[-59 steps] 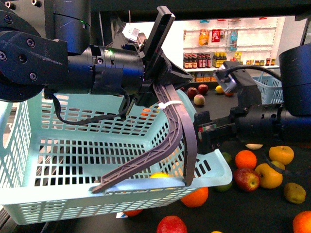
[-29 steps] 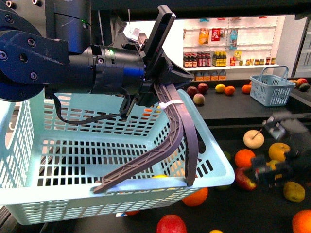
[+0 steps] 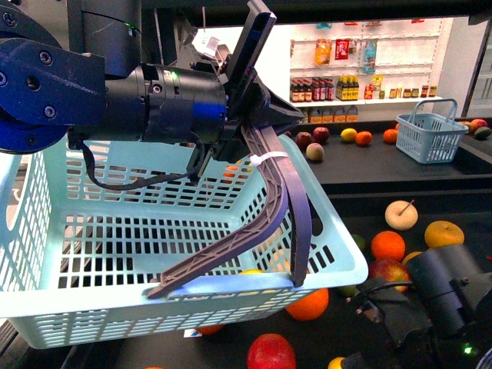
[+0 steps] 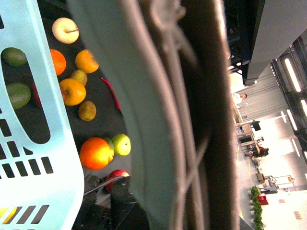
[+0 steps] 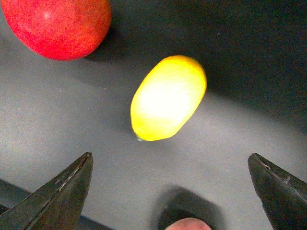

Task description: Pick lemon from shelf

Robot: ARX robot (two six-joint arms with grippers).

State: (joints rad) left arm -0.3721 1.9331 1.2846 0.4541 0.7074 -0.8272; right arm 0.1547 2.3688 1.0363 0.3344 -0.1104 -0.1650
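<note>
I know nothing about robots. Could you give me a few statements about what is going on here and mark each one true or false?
1. The right gripper is open, and the lemon lies just ahead of its gap, untouched. True.
2. The lemon lies inside the light-blue basket. False: it lies on the black shelf.
3. A red apple lies close to the lemon with a gap between them. True.
4. The left gripper is empty. False: the basket hangs from it by its grey handle.
</note>
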